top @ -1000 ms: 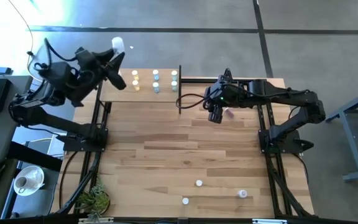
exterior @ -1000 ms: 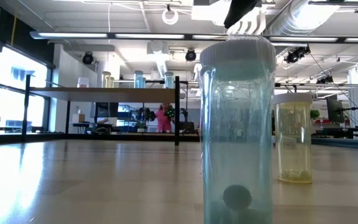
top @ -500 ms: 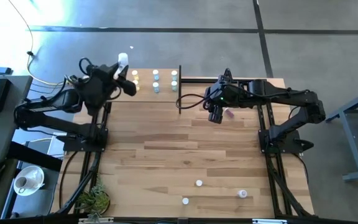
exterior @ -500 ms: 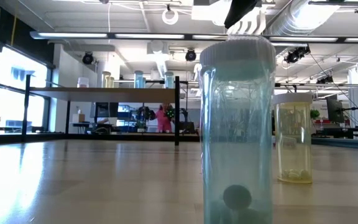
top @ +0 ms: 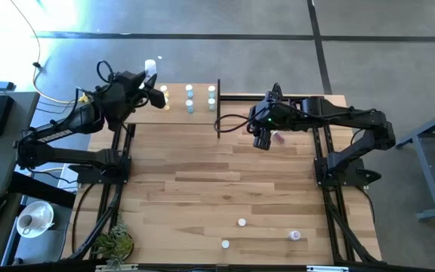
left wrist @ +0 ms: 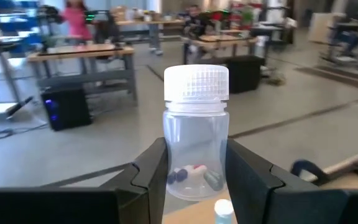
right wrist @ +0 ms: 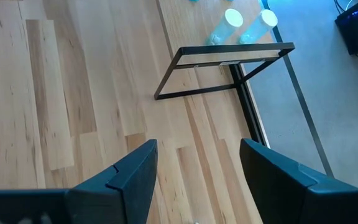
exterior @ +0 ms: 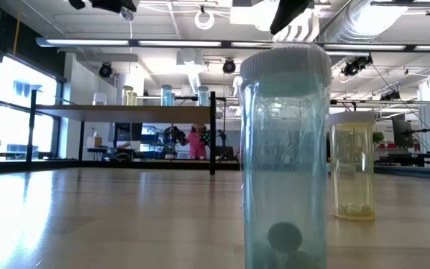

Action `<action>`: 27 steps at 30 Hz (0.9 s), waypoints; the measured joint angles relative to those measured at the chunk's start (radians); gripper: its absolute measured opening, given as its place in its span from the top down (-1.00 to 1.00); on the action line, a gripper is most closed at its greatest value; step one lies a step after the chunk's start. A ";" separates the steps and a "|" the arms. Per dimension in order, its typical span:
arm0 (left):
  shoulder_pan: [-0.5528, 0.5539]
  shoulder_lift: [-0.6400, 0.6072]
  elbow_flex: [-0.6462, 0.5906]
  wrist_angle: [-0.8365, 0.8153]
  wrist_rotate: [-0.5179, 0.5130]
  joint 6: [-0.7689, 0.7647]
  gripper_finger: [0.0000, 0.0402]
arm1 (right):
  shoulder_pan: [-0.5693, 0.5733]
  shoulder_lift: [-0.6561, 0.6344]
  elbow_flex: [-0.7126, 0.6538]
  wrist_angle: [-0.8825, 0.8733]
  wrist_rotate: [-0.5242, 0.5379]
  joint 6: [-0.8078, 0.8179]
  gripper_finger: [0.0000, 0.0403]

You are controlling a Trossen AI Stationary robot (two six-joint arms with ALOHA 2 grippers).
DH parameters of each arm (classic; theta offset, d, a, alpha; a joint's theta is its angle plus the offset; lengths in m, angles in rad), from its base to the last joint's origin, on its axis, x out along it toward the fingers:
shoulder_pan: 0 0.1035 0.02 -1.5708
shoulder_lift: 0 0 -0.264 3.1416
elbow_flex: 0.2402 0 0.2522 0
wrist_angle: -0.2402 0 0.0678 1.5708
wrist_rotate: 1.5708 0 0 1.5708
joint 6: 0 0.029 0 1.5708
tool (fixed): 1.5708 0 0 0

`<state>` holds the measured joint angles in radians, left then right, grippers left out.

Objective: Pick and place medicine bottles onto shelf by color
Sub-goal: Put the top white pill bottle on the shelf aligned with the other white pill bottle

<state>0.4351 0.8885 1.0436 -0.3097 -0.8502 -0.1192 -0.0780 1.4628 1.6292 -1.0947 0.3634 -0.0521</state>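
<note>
My left gripper (top: 148,79) is shut on a clear medicine bottle (left wrist: 195,155) with a white cap (left wrist: 196,84) and a few pills inside. It holds the bottle in the air by the far left corner of the shelf (top: 174,112). Three groups of bottles (top: 189,97) stand on the shelf's board. My right gripper (top: 260,140) hangs open above the table to the right of the shelf, with nothing between its fingers (right wrist: 132,177). A pinkish bottle (top: 278,137) lies on the table beside it. My left gripper pinches the bottle's round body (left wrist: 174,163) between its two fingers, below the neck. The fingers (left wrist: 247,177) run nearly level, coming from the table's left side. The bottle stands upright with its cap up, lifted clear of shelf and table.
Three loose bottles (top: 242,222) stand near the table's front edge. In the low view, a light blue one (exterior: 286,157) and a yellow one (exterior: 353,168) are close to the camera. The shelf's black frame (right wrist: 229,68) reaches to the right of the board. A potted plant (top: 115,243) sits at the near left corner.
My left gripper has carried the clear bottle down and toward the shelf's left end, swinging its arm round toward the table. It now shows at the top of the low view. The bottle has stayed upright in the hold.
</note>
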 joint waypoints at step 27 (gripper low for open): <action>-0.325 -0.120 -0.538 0.196 -0.562 -0.299 0.39 | 0.000 0.000 -0.044 0.012 0.019 -0.013 -0.09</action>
<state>0.1105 0.7689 0.5051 -0.1141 -1.4117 -0.4185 -0.0776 1.4631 1.5856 -1.0832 0.3828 -0.0651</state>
